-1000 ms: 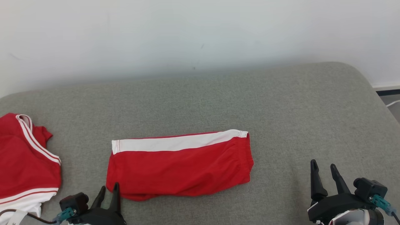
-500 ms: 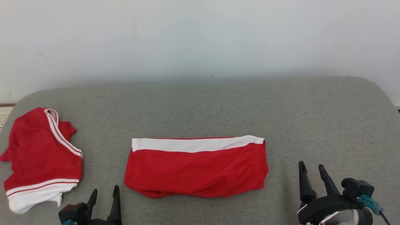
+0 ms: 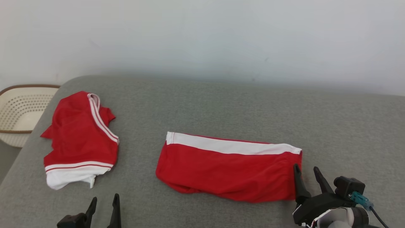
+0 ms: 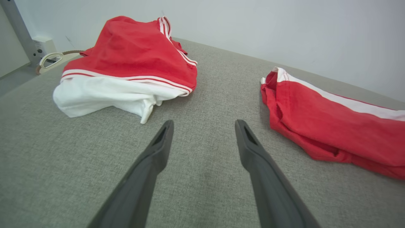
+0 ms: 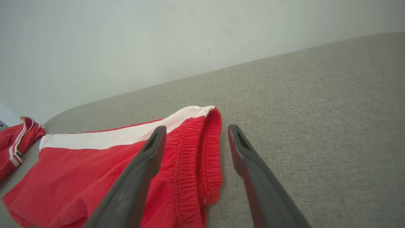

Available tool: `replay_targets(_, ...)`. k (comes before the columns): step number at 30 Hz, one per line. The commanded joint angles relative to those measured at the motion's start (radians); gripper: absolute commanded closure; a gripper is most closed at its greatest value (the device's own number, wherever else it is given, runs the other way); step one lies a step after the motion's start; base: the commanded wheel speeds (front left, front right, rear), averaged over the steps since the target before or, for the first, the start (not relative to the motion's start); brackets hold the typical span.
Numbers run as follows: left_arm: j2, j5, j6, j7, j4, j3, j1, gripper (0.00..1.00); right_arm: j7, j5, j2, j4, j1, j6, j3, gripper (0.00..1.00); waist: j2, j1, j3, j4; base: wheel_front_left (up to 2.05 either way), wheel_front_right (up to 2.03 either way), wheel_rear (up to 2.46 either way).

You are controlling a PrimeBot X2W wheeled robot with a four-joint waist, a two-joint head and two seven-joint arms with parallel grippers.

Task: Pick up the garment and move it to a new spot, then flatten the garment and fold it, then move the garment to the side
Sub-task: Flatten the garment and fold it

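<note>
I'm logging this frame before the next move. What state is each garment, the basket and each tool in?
Red shorts: folded, lying flat on the grey cushion.
Red jersey: rumpled, lying left of the shorts.
Basket: upright beside the cushion; visible part holds nothing.
Left tool: open, empty.
Right tool: open, empty, at the shorts' waistband end.

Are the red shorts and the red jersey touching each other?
Apart. The head view shows a strip of bare grey cushion between the red jersey and the red shorts.
</note>
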Motion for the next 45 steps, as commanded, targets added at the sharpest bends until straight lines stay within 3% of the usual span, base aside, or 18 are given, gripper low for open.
replay_targets(1,0.000,0.000,-0.002,-0.001,-0.006,0.000,0.021,0.00,-0.005,-0.021,0.001,0.028,-0.020,0.000,-0.017,0.00,0.0000,0.0000,0.017,0.053,0.00,0.00,0.00)
replay_targets(14,0.000,0.016,-0.017,-0.001,-0.025,-0.007,0.007,0.00,-0.003,-0.116,0.034,0.249,-0.090,0.000,-0.166,0.00,0.0000,0.0000,0.081,0.125,0.00,0.00,0.00)
replay_targets(27,0.000,0.008,-0.025,-0.001,-0.028,-0.027,-0.010,0.00,0.006,-0.062,0.065,0.360,-0.121,0.003,-0.104,0.00,0.0000,0.0000,0.109,0.155,0.00,0.00,0.00)
replay_targets(28,0.000,0.007,-0.024,-0.001,-0.028,-0.028,-0.010,0.00,0.006,-0.052,0.067,0.364,-0.122,0.004,-0.096,0.20,0.0000,0.0000,0.110,0.156,0.00,0.00,0.00)
replay_targets(29,0.000,0.007,-0.025,-0.001,-0.029,-0.028,-0.010,0.00,0.008,-0.045,0.068,0.366,-0.124,0.004,-0.089,0.56,0.0000,0.0000,0.111,0.157,0.00,0.00,0.00)
replay_targets(30,0.000,0.006,-0.025,-0.001,-0.030,-0.028,-0.010,0.00,0.008,-0.038,0.069,0.365,-0.125,0.004,-0.084,0.81,0.0000,0.0000,0.112,0.158,0.00,0.00,0.00)
replay_targets(31,0.000,0.005,-0.024,-0.001,-0.031,-0.028,-0.010,0.00,0.008,-0.029,0.069,0.362,-0.126,0.004,-0.084,1.00,0.0000,0.0000,0.112,0.157,0.00,0.00,0.00)
replay_targets(45,0.000,0.001,-0.025,-0.001,-0.025,-0.031,0.022,0.00,-0.002,0.008,-0.032,0.296,-0.100,0.000,-0.134,1.00,0.0000,0.0000,0.069,0.110,0.00,0.00,0.00)
